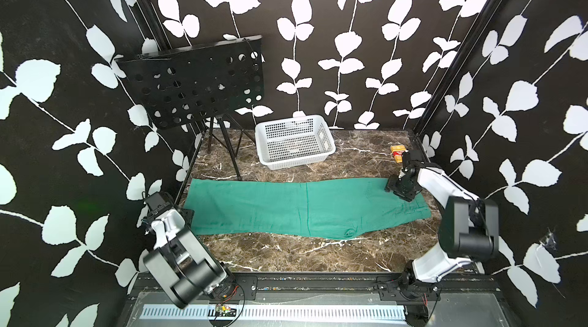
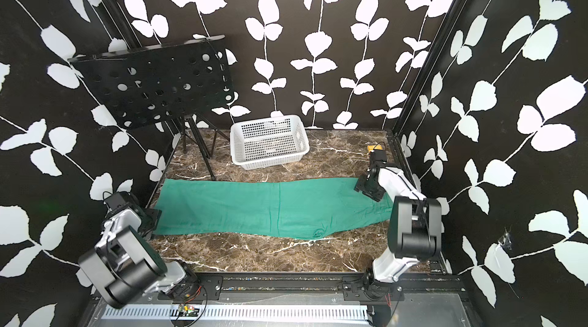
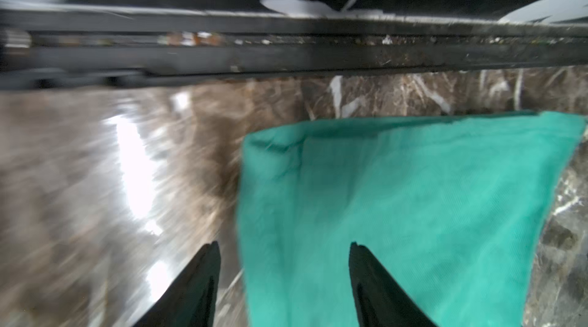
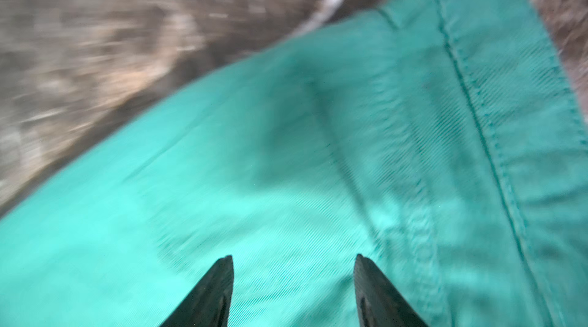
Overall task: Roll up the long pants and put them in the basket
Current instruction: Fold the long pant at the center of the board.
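With the long pants lying flat across the table in front of the basket, and the left gripper and right gripper parted and empty over opposite ends, an uneven pinch could catch one layer and skew the roll.

The left arm and right arm wear white shells over black cylindrical joints; thin red wires loop at their bases, and black tapered fingers tip each.
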Robot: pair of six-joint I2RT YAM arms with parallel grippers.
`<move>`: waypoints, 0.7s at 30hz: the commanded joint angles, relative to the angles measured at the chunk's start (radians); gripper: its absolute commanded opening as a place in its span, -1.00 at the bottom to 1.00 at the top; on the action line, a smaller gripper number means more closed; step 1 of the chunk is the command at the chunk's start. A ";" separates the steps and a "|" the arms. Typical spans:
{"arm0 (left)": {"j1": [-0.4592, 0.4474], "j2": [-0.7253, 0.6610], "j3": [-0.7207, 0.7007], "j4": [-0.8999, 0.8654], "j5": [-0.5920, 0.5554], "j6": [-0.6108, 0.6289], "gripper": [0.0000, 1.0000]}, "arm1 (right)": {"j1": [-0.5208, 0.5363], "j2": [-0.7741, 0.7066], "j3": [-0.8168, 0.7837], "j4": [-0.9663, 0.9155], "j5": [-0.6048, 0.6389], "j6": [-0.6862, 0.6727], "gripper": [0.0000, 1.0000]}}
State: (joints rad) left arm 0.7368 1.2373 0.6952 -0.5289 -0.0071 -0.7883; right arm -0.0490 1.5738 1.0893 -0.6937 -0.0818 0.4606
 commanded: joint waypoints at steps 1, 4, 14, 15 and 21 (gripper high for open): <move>-0.023 -0.093 0.048 -0.216 -0.138 0.007 0.28 | 0.024 -0.063 -0.050 -0.062 0.029 0.021 0.24; -0.084 -0.167 0.057 -0.265 -0.198 0.013 0.28 | 0.032 -0.070 -0.093 -0.079 -0.010 0.046 0.20; -0.324 -0.093 0.013 0.122 0.141 -0.106 0.31 | 0.028 0.018 -0.104 -0.103 0.024 0.055 0.13; -0.342 -0.046 0.016 0.168 0.179 -0.120 0.31 | 0.021 0.039 -0.107 -0.102 0.027 0.055 0.12; -0.376 0.166 0.066 0.202 0.126 -0.152 0.31 | -0.046 0.082 -0.135 -0.081 0.053 0.054 0.09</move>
State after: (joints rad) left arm 0.3592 1.3750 0.7353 -0.3653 0.1261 -0.9028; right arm -0.0650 1.6428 0.9829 -0.7628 -0.0742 0.5095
